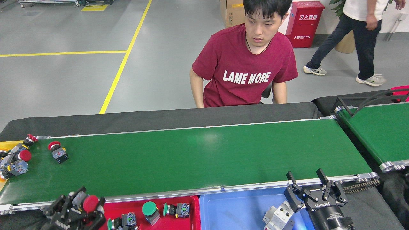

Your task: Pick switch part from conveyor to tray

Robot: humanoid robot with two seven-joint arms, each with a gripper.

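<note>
The left hand (83, 209) is at the bottom left of the view, just below the near rail of the conveyor (204, 156). Its dark fingers are closed around a red-capped push-button switch (89, 203), which it holds at the left edge of the red tray (191, 217). In the red tray lie green-capped switches (149, 209); I count three, but the lowest is cut by the edge of the view. On the left end of the green belt one more red-capped switch (57, 150) lies alone, and a small group of switches (16, 158) is gathered at the very end of the belt, partly over the yellow tray (4, 145).

The right hand (309, 183) stands with its fingers spread, gripping nothing, above the blue tray (236, 210). Just beside it, in the blue tray, lies a white circuit breaker (278, 217). A person in a red shirt (244, 70) sits behind the counter (159, 118), and another person (354, 35) walks across the floor behind.
</note>
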